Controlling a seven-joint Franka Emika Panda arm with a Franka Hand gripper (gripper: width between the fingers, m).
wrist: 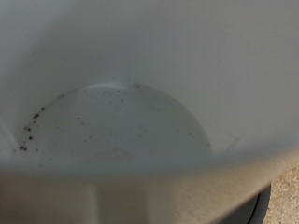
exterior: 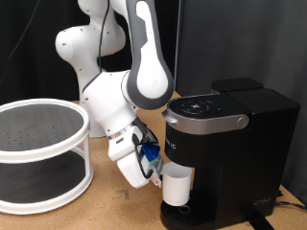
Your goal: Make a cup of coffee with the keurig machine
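Observation:
The black keurig machine (exterior: 230, 134) stands at the exterior view's right, lid down, silver-grey handle on top. The white cup (exterior: 177, 184) sits upright under its round brew head, just above the drip tray (exterior: 192, 218). My gripper (exterior: 156, 172) reaches in from the exterior view's left and is shut on the cup's rim on that side. The wrist view is filled by the cup's white inside (wrist: 131, 121), with dark specks on its bottom and nothing else in it. The cup's near rim is blurred there.
A white two-tier round rack (exterior: 38, 153) stands on the wooden table at the exterior view's left. The white arm base rises behind it. A dark curtain hangs at the back. A black cable runs by the machine's lower right.

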